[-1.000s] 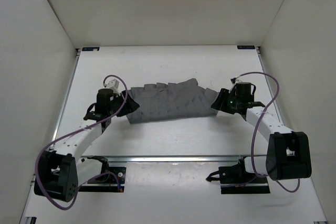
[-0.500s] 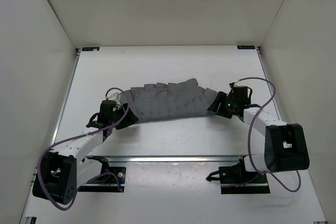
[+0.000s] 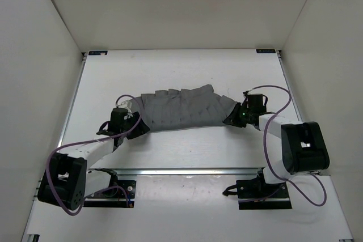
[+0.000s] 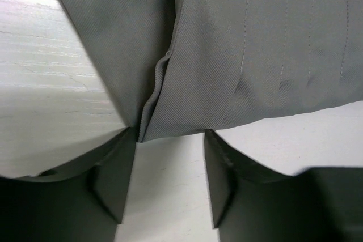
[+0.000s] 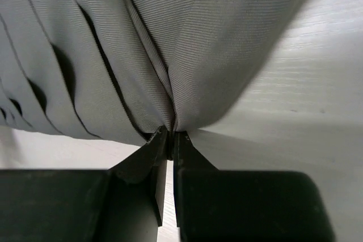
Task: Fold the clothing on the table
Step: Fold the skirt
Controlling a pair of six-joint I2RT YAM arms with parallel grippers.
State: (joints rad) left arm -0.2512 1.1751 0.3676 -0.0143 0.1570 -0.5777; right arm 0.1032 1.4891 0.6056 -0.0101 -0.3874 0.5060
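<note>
The grey pleated clothing (image 3: 181,109) lies across the middle of the white worktop (image 3: 181,69), and from above the wrists cover both its ends, so neither grip can be made out there. Close up, the left end effector (image 4: 170,134) has its fingers apart, with the garment's stitched near edge reaching just into the gap and the cloth running out of frame above. The right end effector (image 5: 168,137) is clamped tight on a bunched fold of pleats, which are cut off at the top.

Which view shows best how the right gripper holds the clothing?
Right wrist view: the right gripper is shut on a bunched edge of the clothing. The top view shows this only small; the left wrist view, nothing.
</note>
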